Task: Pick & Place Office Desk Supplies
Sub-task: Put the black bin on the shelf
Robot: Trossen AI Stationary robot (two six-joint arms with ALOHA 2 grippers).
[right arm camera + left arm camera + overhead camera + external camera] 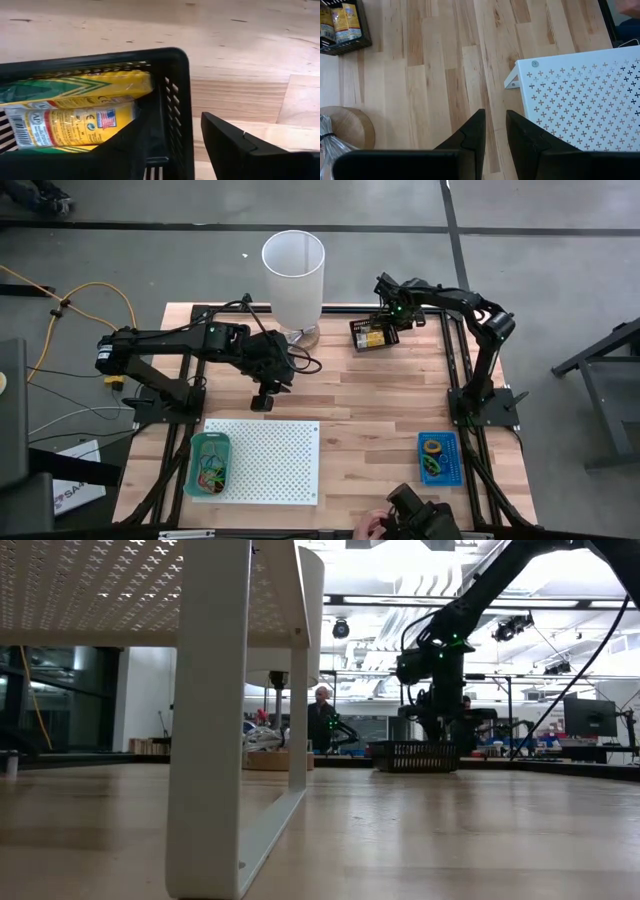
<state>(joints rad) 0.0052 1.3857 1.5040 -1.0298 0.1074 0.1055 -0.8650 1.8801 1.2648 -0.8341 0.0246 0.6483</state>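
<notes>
The right gripper [172,145] sits right up close in its wrist view. Its fingers are spread, one inside the black basket [172,90] and one outside, so they straddle the basket wall. The yellow packets [70,122] lie in the basket, touching the inside finger. From above, this basket [372,336] is at about 1 o'clock on the bench [400,395].

What could go wrong: if the right gripper squeezes now, I think it would grab the wall, not a packet, and the whole basket could tip or drag.

The left gripper [492,137] hangs over bare wood near the middle, fingers only a little apart, holding nothing. The white perforated board [265,460] is at 7 o'clock. A green tray [211,463] there holds what look like coloured loops; a blue tray [438,457] sits at 5 o'clock.
</notes>
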